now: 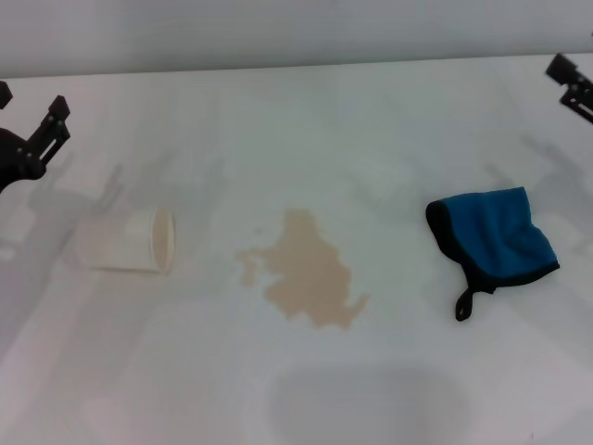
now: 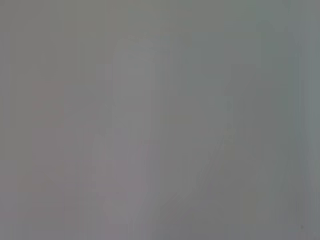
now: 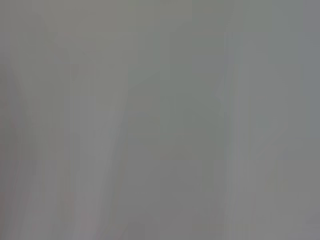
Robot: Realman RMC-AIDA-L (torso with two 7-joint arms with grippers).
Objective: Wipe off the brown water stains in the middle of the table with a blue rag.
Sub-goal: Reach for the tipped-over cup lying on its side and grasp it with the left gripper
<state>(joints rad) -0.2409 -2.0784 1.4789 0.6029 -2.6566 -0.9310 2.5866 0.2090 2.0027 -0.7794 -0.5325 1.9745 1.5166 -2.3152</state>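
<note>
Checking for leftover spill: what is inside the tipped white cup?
The white cup lies on its side on the table. Its mouth shows a beige inner wall; the deeper interior is hidden, so remaining liquid cannot be judged.

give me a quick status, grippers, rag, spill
Left gripper far left, right gripper far right, both off the table. Blue rag untouched, right of the brown stain. Tipped cup left, not blocking.

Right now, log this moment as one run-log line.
phase: not started | brown water stains: unwiped, mid-table | blue rag: untouched, right of stains | white cup: tipped, left | left gripper, right gripper: at edges
</note>
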